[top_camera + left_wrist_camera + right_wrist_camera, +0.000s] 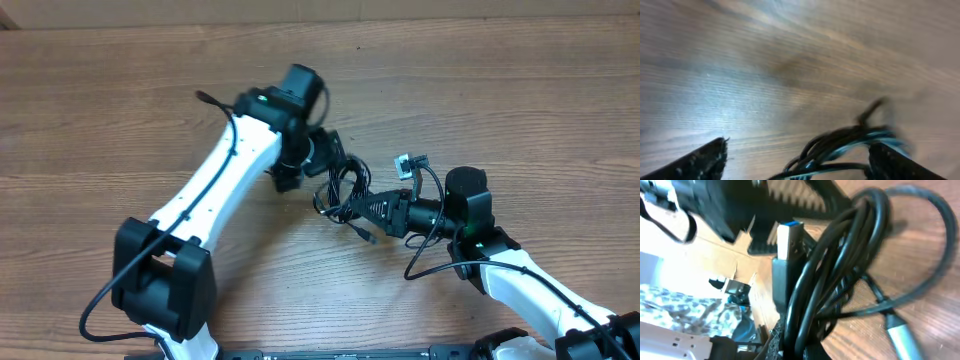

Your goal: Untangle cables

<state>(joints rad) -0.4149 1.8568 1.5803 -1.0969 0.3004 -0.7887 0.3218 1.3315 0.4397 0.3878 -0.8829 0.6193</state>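
Well, we are not far along. Our cables (342, 190) hang in one knotted clump above the middle of the desk (100, 100). Our right jaws pinch the clump tight. Our left jaws stand wide open, holding nothing. All the pulling apart is left.

You're looking at black cables (345, 195), one plug (787, 242) silver with blue inside, over a brown wood-grain counter (100, 100).
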